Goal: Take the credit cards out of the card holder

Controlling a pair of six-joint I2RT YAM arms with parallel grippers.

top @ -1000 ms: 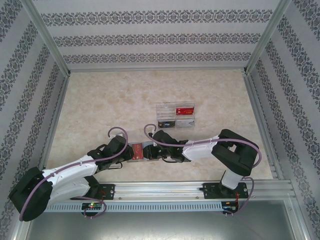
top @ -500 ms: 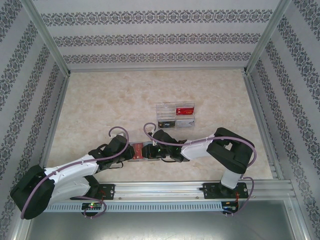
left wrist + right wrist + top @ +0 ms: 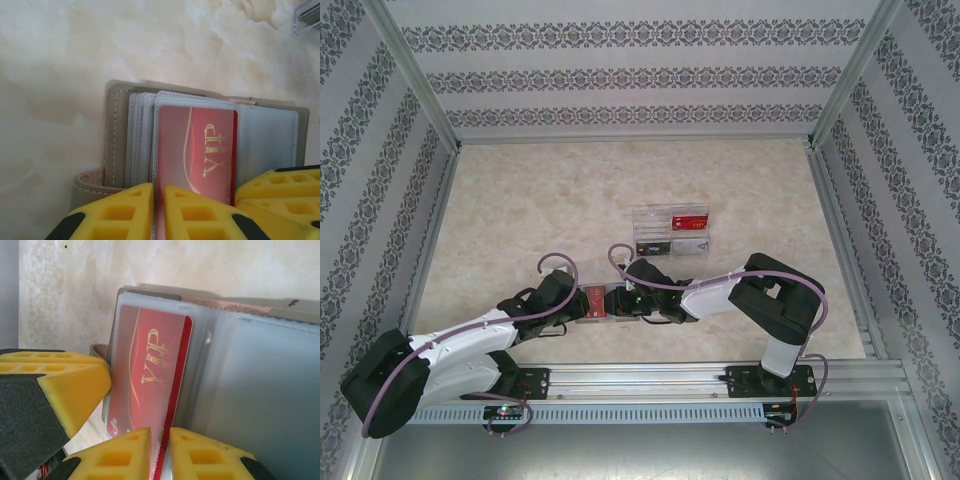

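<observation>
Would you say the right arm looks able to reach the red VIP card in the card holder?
Likely yes: the right gripper is slightly open at the edge of the red VIP card, the left gripper slightly open at the card holder.

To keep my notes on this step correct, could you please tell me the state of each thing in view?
holder: open, flat on the table.
red card: inside a clear sleeve of the holder, not yet out.
left claw: slightly open at the sleeve's edge.
right claw: slightly open at the red card's edge.
tray: holds other cards.
</observation>
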